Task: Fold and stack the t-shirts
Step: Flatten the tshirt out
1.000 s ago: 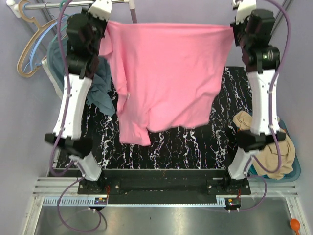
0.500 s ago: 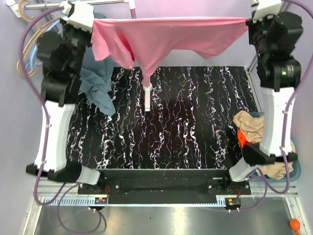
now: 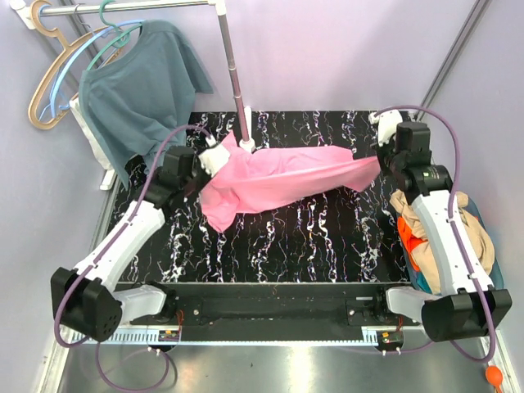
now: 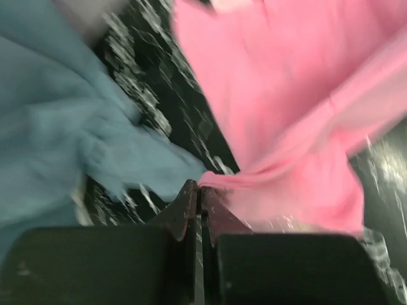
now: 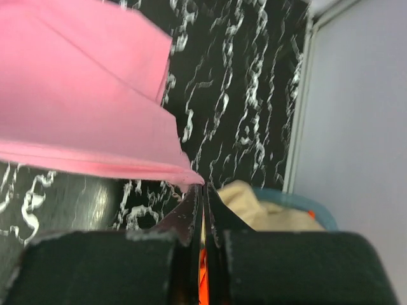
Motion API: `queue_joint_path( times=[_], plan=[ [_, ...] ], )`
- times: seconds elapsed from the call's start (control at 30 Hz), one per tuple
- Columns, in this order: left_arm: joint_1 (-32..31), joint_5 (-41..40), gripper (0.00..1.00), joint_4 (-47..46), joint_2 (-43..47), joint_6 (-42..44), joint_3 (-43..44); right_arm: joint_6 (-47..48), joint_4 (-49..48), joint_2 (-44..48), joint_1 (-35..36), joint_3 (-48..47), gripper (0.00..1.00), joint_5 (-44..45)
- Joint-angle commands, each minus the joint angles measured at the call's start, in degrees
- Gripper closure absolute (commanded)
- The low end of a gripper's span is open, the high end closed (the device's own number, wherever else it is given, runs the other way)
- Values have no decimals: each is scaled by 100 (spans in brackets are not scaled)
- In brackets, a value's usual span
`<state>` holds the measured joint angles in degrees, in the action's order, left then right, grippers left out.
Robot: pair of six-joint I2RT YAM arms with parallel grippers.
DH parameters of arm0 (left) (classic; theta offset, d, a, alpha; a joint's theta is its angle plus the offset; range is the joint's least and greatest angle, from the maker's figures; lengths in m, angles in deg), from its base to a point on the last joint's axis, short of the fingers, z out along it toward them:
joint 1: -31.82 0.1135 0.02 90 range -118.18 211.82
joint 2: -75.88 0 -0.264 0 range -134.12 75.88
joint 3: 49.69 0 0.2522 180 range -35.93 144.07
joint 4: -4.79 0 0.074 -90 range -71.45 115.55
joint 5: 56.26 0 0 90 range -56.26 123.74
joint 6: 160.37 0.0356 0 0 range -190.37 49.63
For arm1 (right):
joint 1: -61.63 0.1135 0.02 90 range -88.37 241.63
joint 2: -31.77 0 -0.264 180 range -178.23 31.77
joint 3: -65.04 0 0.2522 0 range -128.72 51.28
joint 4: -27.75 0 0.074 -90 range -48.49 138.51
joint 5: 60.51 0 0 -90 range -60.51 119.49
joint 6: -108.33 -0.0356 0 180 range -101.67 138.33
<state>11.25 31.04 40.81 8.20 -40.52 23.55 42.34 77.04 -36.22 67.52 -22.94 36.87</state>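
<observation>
The bright pink t-shirt [image 3: 278, 184] stretches in a crumpled band across the far half of the tabletop [image 3: 327, 241], its left part bunched and sagging. The tan-beige t-shirt [image 3: 479, 246] lies heaped at the right edge, with the orange t-shirt [image 3: 406, 232] peeking out beside it.

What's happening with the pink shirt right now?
Both arms hold the pink t-shirt stretched between them, low across the table. The left claw is shut on one edge, the right claw on the opposite edge. It is not yet folded. The tan t-shirt and orange t-shirt lie in the bin at right.
</observation>
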Motion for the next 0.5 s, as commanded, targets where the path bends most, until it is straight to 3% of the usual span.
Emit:
queue_joint_path(
  times=[0.0,0.23,0.47],
  plan=[
    [1,-20,100,216,501,608,107,-81,-284,593,-35,-31,100,115],
    [54,-696,100,-89,519,637,985,-177,-292,243,-44,-716,100,396],
    [63,-1118,100,-425,-174,294,2935,-125,93,-951,-35,-2988,100,379]
  ],
)
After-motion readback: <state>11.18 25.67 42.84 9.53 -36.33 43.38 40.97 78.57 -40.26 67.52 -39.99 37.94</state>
